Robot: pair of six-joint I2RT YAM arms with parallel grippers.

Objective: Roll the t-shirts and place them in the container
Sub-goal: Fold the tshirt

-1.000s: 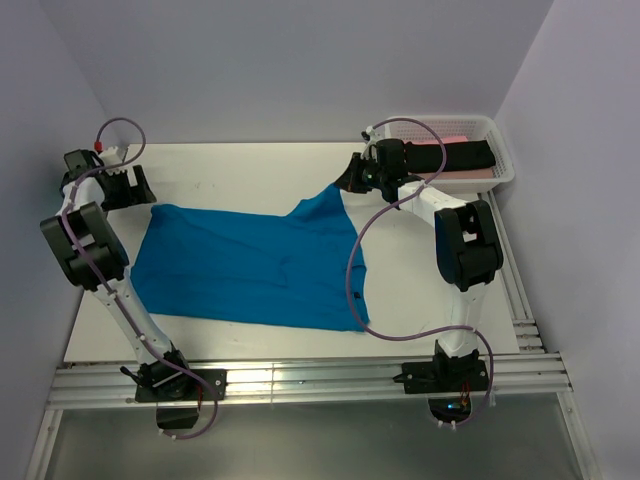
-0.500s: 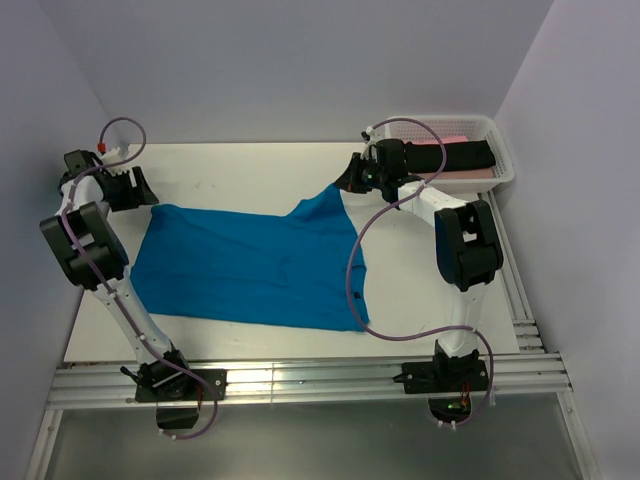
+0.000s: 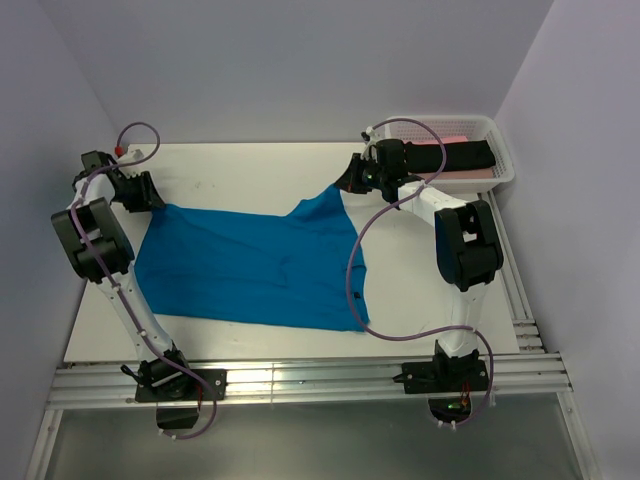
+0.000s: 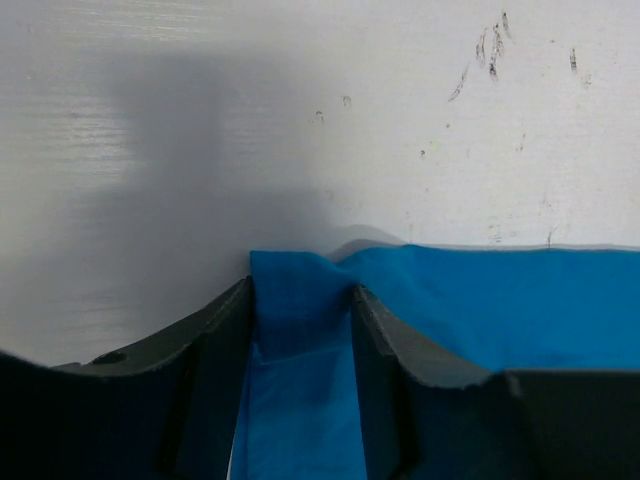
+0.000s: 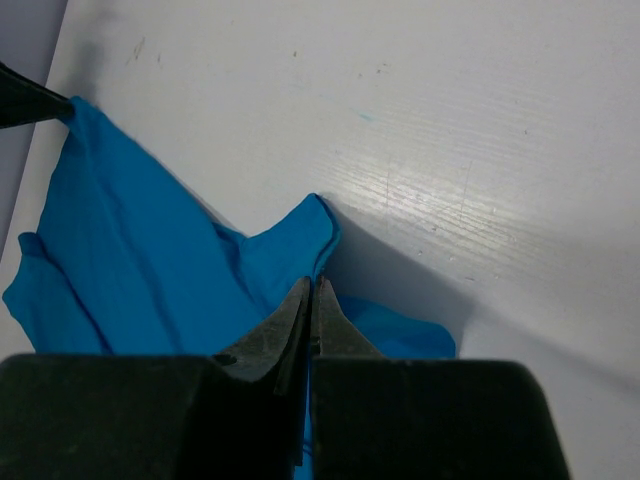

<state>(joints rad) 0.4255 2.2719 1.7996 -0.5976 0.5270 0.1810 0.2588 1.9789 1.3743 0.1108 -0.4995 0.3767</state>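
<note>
Blue cloth sits between the half-spread fingers (image 4: 225, 320) of the left gripper (image 4: 300, 288), which straddle a corner of the blue t-shirt (image 3: 250, 265). The right gripper (image 5: 310, 285) pinches the shirt's far edge, its fingers closed tight on a raised peak. The shirt lies spread across the white table (image 3: 240, 165). Both arms reach far forward. Just behind the right arm, a white mesh basket (image 3: 505, 168) holds a black t-shirt (image 3: 470, 153) and a pink t-shirt (image 3: 455, 138).

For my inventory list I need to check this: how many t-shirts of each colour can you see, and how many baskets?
blue t-shirt: 1
black t-shirt: 1
pink t-shirt: 1 (partly hidden under the black one)
white basket: 1
Total: 4
</note>
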